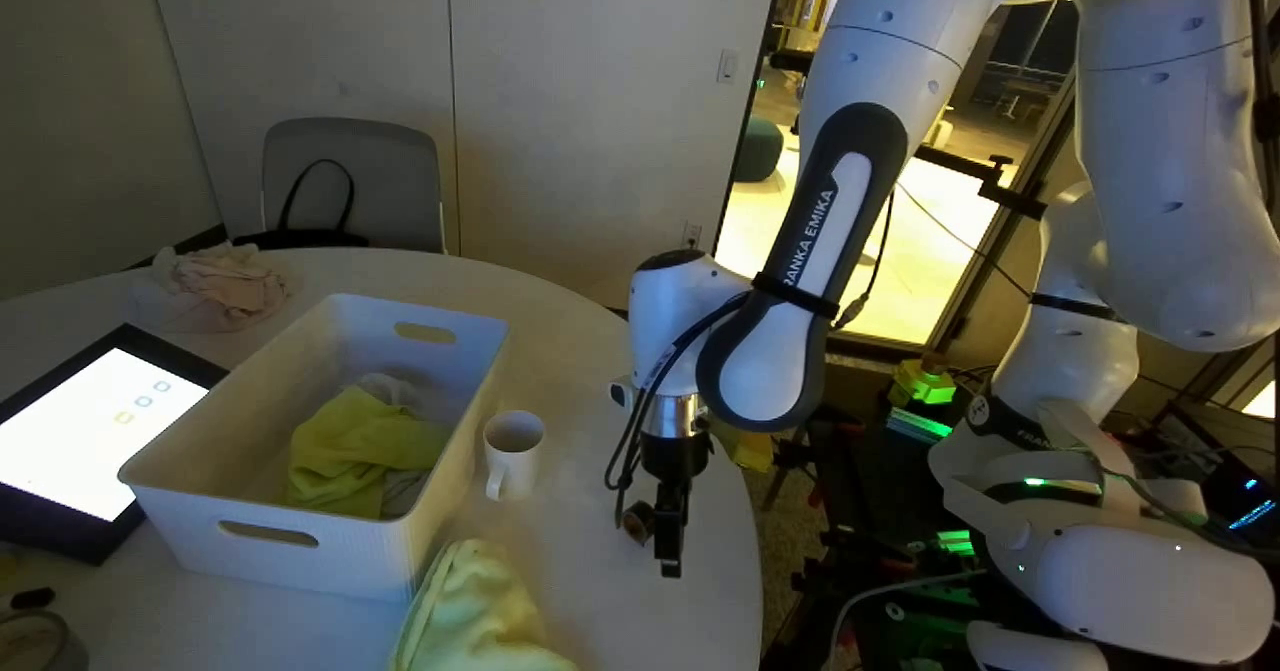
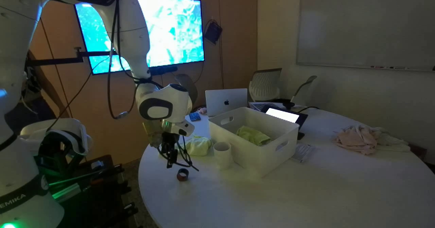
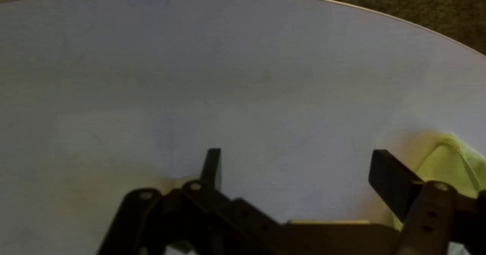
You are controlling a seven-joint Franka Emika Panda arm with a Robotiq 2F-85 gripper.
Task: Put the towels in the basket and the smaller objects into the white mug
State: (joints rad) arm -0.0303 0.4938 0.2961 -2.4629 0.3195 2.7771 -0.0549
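Yellow-green towel slumped on the tabletop, right beside the basket, while another towel already sits inside. The tool hangs over the tabletop, jaws spread wide with nothing between them. What bugs me: the white mug stands just beside the basket, so if the loose towel gets hauled over low, a trailing corner could knock it flat. Then there's that dark ring near the tool, my guess at one of the smaller objects. Looks round, so an off-centre pinch might send it rolling. Soft as it is, the towel could slip too if the grab is shallow.
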